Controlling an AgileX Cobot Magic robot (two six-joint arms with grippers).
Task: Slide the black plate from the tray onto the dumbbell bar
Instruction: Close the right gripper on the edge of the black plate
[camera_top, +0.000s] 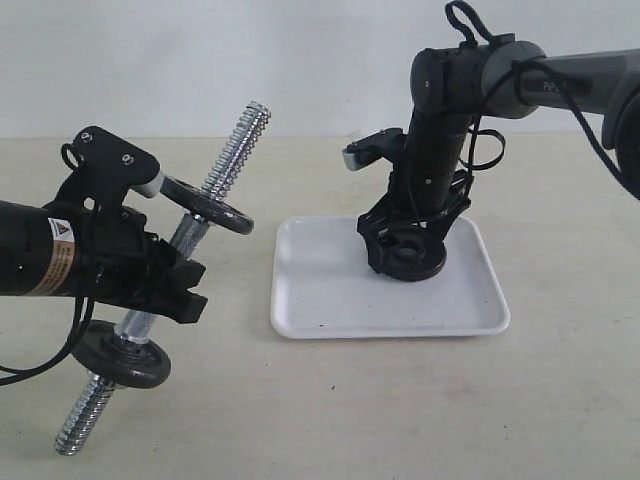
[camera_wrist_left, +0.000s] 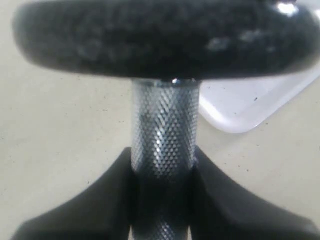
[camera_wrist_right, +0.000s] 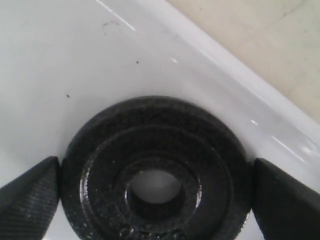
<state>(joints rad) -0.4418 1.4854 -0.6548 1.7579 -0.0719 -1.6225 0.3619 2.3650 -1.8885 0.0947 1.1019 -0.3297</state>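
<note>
The black plate (camera_top: 412, 264) (camera_wrist_right: 155, 132) lies flat in the white tray (camera_top: 330, 290) (camera_wrist_right: 75, 60) near its far right corner. My right gripper (camera_top: 408, 262) (camera_wrist_right: 155, 172) is lowered over it, open, with a finger on each side of the rim. Both fingers touch the rim. My left gripper (camera_top: 170, 278) (camera_wrist_left: 162, 170) is shut on the knurled middle of the dumbbell bar (camera_top: 218, 165) (camera_wrist_left: 162, 125). The bar is held tilted above the table left of the tray, its upper threaded end pointing up and away.
Two other black plates sit on the bar, one above my left gripper (camera_top: 207, 205) (camera_wrist_left: 165, 40) and one below it (camera_top: 128, 353). The tray's corner (camera_wrist_left: 250, 107) shows beyond the bar. Beige tabletop surrounds everything.
</note>
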